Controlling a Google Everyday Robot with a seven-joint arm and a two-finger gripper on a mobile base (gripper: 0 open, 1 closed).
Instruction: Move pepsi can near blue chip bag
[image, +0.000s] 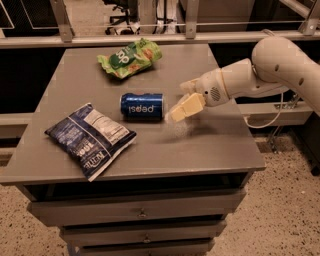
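Your claw (179, 102) hangs low over the worktop (220, 145), right of centre, with its two pale fingers apart and nothing between them. The pepsi can (142, 106) lies on its side at 9 o'clock from the claw, just beside the lower fingertip but apart from it as far as you can see.

The can's long axis runs from 3 to 9 o'clock, so the end nearest you is one of its silver ends, not its round flank. Judge your move on that: a push from where you are would drive the can lengthwise and it should slide, while a nudge toward 12 or 6 o'clock would likely set it rolling.

The blue chip bag (90, 137) sits at about 8 o'clock from the can, near it, with a narrow strip of bare worktop between the bag's upper corner and the can's far end. The green chip bag (129, 57) lies at 12 o'clock from the can, well apart.

To my eye the can already counts as near the blue bag.
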